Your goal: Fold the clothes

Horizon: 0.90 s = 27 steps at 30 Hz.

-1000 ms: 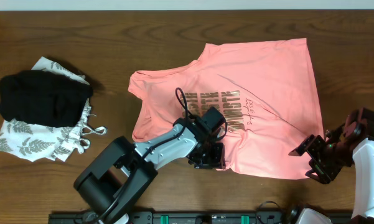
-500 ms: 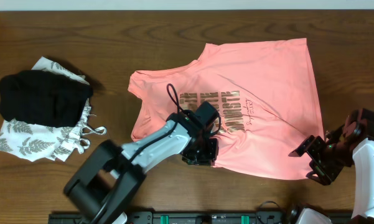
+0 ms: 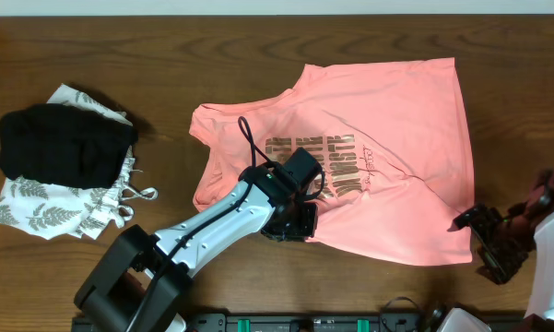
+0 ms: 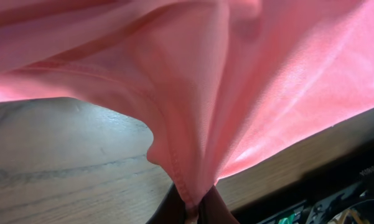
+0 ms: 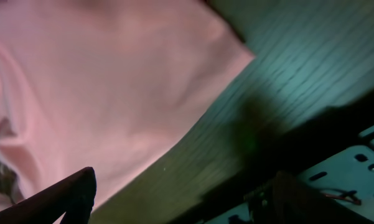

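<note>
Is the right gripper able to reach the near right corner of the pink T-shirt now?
Probably yes. The right gripper stands open beside that corner of the T-shirt, with one fingertip over the cloth. The left gripper pinches it farther left, out of the way.

**Tabletop** (image 3: 258,55): dark brown wood with a low sheen, the grain running lengthwise. It fills nearly the whole overhead view.

**Pale strip** (image 3: 277,5): narrow band along the top edge of the overhead view. Whether it is wall or floor cannot be told.

**Black rail** (image 3: 350,323): lies along the near edge and carries small green fittings.

**Light:** even, from above, with soft shadows only. In the left wrist view the wood looks paler and grey-brown. In the right wrist view it is dim with a greenish cast.
</note>
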Available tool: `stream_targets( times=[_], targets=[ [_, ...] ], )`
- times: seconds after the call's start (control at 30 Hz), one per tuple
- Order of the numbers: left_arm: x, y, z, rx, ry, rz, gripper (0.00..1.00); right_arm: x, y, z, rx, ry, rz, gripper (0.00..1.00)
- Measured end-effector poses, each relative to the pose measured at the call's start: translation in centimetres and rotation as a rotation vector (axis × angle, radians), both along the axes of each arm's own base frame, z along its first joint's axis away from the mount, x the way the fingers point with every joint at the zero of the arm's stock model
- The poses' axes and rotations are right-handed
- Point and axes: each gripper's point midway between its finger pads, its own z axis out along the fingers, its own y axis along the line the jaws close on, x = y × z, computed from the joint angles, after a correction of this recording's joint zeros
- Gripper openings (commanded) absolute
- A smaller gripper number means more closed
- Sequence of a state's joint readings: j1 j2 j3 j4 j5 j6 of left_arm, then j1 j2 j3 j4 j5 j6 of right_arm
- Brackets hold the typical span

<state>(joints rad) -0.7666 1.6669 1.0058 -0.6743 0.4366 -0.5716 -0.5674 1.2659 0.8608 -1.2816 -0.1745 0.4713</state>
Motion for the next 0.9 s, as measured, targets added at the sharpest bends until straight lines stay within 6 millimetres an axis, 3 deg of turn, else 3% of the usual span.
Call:
stream_targets(
  times=[0.17, 0.4, 0.53, 0.6, 0.67, 0.73, 0.77, 0.83, 0.9],
  targets=[
    [0.1, 0.1, 0.0, 0.005, -0.007, -0.002, 0.06, 0.3, -1.7, -1.3, -0.042, 0.004, -0.057, 0.89],
    [0.2, 0.1, -0.1, 0.009, -0.013, -0.002, 0.06, -0.1, -1.5, -6.5, -0.026, 0.032, -0.096, 0.86],
    [0.2, 0.2, -0.1, 0.011, -0.016, -0.002, 0.06, 0.2, -1.4, -8.1, -0.020, 0.020, -0.100, 0.85],
    [0.3, 0.2, -0.1, 0.010, -0.017, -0.004, 0.06, 0.5, -1.6, -8.7, -0.026, 0.004, -0.100, 0.75],
    [0.3, 0.2, -0.1, 0.010, -0.017, -0.005, 0.06, 0.5, -1.9, -8.8, -0.043, -0.002, -0.106, 0.50],
    [0.3, 0.2, -0.1, 0.010, -0.017, -0.005, 0.06, 1.0, -2.3, -8.9, -0.064, -0.028, -0.112, 0.18],
    [0.3, 0.2, -0.1, 0.010, -0.017, -0.005, 0.06, 1.2, -2.5, -8.9, -0.073, -0.041, -0.113, 0.09],
    [0.2, 0.2, -0.1, 0.012, -0.016, -0.005, 0.06, 1.3, -2.4, -9.0, -0.070, -0.048, -0.110, 0.02],
    [0.2, 0.2, -0.1, 0.014, -0.013, -0.005, 0.05, 1.1, -2.1, -9.0, -0.054, -0.045, -0.106, 0.01]
  ],
)
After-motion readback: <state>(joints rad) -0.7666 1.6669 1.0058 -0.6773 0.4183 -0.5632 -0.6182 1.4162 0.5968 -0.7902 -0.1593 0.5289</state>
